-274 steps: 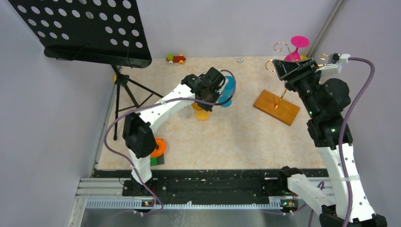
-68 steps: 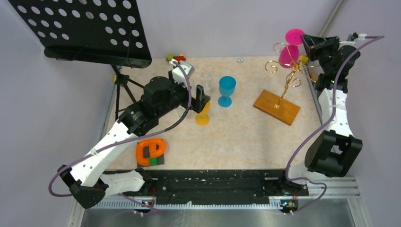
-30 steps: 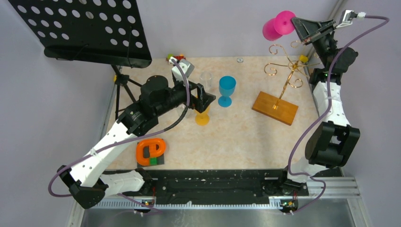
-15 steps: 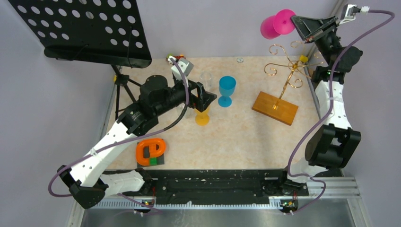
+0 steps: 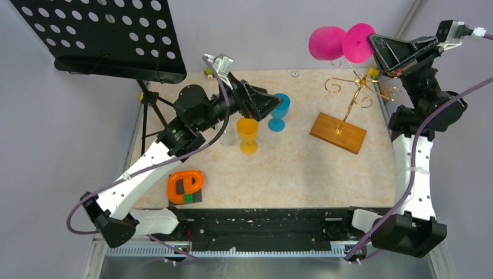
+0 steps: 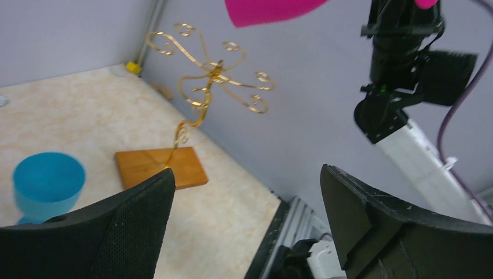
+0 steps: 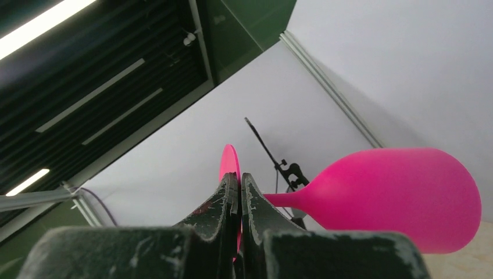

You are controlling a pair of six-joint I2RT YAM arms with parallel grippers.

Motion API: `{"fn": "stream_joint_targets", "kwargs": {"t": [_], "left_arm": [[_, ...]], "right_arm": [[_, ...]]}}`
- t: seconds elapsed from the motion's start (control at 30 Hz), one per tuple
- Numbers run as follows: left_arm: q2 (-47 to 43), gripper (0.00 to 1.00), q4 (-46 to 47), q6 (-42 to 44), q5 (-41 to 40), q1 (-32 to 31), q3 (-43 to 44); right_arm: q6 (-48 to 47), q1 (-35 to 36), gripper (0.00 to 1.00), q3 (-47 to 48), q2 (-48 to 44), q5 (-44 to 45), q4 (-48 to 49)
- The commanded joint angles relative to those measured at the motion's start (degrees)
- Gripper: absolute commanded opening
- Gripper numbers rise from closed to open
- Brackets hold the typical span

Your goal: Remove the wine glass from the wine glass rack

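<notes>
The pink wine glass (image 5: 325,42) hangs on its side in the air, up and left of the wine glass rack's curled gold arms (image 5: 360,84) and apart from them. My right gripper (image 5: 374,44) is shut on the rim of its flat foot (image 7: 229,165); the bowl (image 7: 401,197) points away to the side. The rack's wooden base (image 5: 339,132) sits at the back right of the table. My left gripper (image 5: 273,104) is open and holds nothing, raised beside a blue glass (image 5: 279,110). Its wrist view looks at the rack (image 6: 209,72) between its fingers (image 6: 134,221).
An orange glass (image 5: 247,133) stands below the left gripper, with a clear glass (image 5: 228,137) to its left. An orange ring-shaped toy (image 5: 186,185) lies at the front left. A black music stand (image 5: 104,35) fills the back left. A small toy train (image 5: 208,71) sits by the back wall.
The right arm has swung outward with the pink glass, which now shows larger and is higher. The left gripper rose from the orange glass and turned toward the rack.
</notes>
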Motion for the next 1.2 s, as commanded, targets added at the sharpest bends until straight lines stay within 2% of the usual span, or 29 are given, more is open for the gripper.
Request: {"fn": "stream_joint_targets", "kwargs": {"t": [0.0, 0.27, 0.47, 0.87, 1.03, 1.17], "left_arm": [[1.89, 0.97, 17.59, -12.58, 5.53, 0.26, 1.60], [10.21, 0.94, 24.45, -23.50, 11.73, 2.64, 8.82], [16.36, 0.76, 33.90, -33.84, 16.03, 6.10, 10.13], [20.29, 0.73, 43.79, -42.33, 22.51, 8.11, 10.49], [22.00, 0.54, 52.96, -48.88, 26.64, 8.02, 11.03], [22.52, 0.45, 60.90, -54.10, 28.25, 7.81, 11.08]], "right_arm": [[4.46, 0.84, 0.00, -2.98, -5.42, 3.43, -4.33], [7.67, 4.42, 0.00, -8.32, -10.49, 5.04, -6.21], [6.09, 7.39, 0.00, -9.79, -11.85, 4.61, -6.54], [5.35, 8.62, 0.00, -9.72, -11.58, 4.69, -5.27], [6.59, 8.80, 0.00, -10.68, -10.88, 4.77, -3.68], [6.93, 8.89, 0.00, -11.67, -10.32, 4.91, -3.63]]}}
